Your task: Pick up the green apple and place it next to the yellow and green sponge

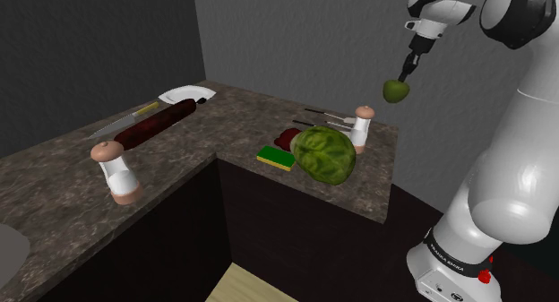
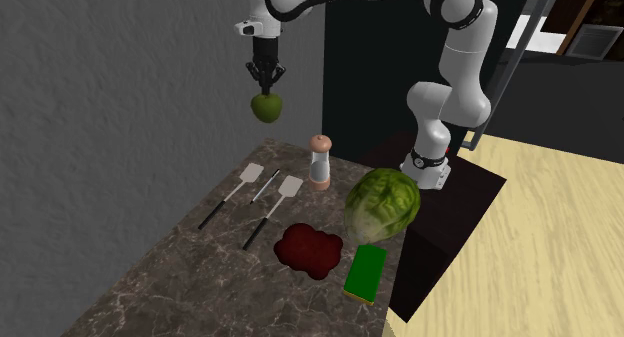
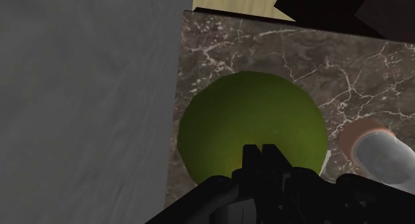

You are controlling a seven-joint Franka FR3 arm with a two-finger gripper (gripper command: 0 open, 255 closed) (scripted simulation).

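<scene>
Jaws clamped on the green apple [image 2: 265, 107], which hangs just beneath them, clear above the worktop [image 2: 180, 275]. White grinder [image 2: 320, 163] stands below the jaws. Yellow and green sponge [image 2: 366, 273] lies well apart from them, past the cabbage [image 2: 382, 205].

A leafy green cabbage [image 2: 382, 207] rests on the dark counter [image 2: 180, 275] near a white shaker [image 2: 320, 165].

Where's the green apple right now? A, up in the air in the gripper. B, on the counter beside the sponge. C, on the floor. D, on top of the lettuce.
A: the gripper clasps the apple high above the counter, away from the sponge.
</scene>
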